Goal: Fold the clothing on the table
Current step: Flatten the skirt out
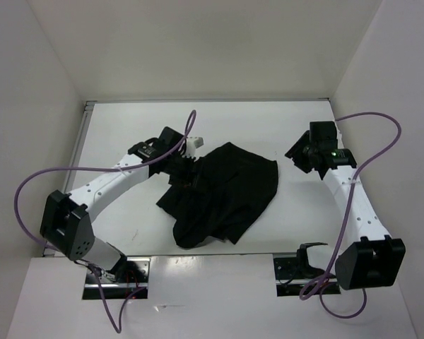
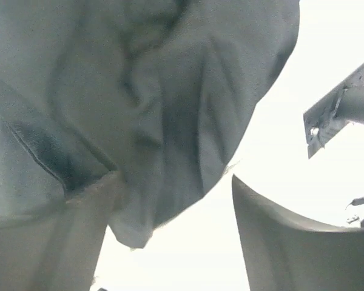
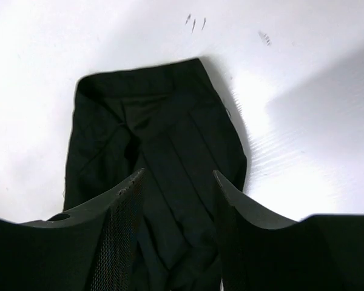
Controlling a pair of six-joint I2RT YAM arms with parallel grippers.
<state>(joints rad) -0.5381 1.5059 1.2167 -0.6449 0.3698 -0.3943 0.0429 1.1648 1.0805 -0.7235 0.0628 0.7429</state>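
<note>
Top view: black clothing [image 1: 226, 194] crumpled and creased around the middle of the counter [image 1: 268, 127], somewhat nearer the near edge than the far one. Left end effector [image 1: 187, 169] raised above the heap's far-left edge. Right end effector [image 1: 300, 157] off toward the right edge, apart from the cloth, over bare white.

Left wrist view: filled mostly with washed-out folds of the clothing, very close. Fingers [image 2: 42, 248] spread apart, released; cloth below one, bright counter showing before the other. Nothing pinched.

Right wrist view: looking down on the clothing, one squared hem toward the top. Fingers [image 3: 242, 206] parted, released, empty, cloth visible in the gap below. A few small dark marks [image 3: 194, 23] on the counter beyond the cloth.
</note>
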